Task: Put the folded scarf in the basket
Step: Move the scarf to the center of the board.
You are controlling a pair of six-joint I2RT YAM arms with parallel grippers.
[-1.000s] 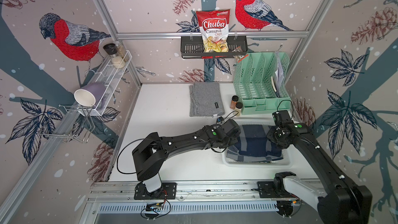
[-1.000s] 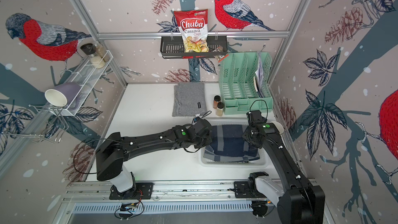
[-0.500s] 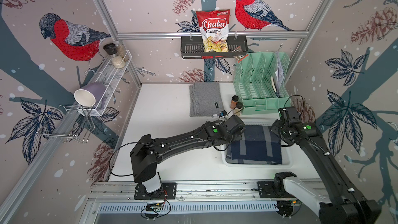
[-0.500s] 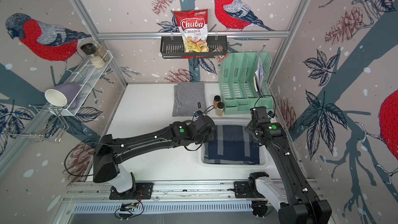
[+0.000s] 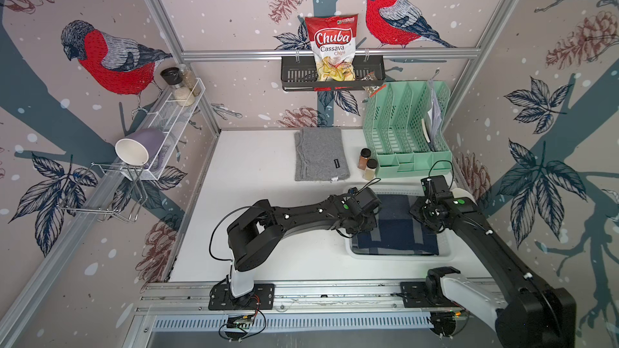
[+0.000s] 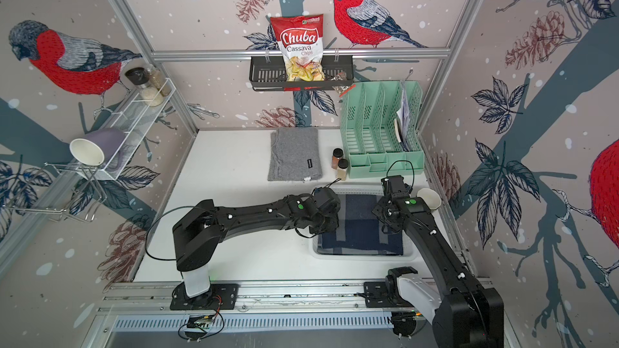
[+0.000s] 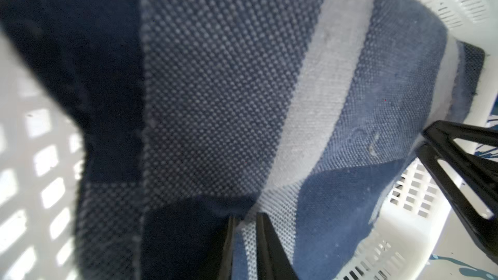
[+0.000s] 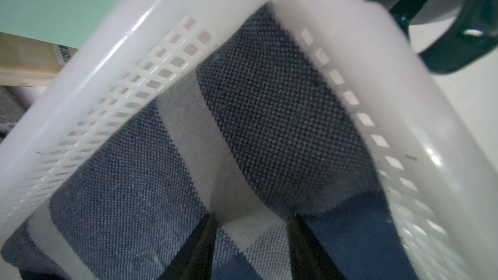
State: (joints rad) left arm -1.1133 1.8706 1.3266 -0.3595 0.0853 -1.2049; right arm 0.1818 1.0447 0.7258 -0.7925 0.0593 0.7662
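Here, lower right of centre in a top view, the left gripper (image 7: 246, 218), nearly closed, sits over the folded navy-and-white checked scarf (image 5: 398, 229) inside the shallow white perforated plastic basket (image 5: 398, 257), while the right gripper (image 8: 252, 216) hangs wide-jawed over it, holding nothing.

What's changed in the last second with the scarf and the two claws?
Both arms drew back toward the far side of the basket, then returned over the folded scarf. The left claw now sits slightly open over its left side; the right claw sits open on its right side. The scarf lies flatter than before. Basket, grey cloth and spice jars stayed put.
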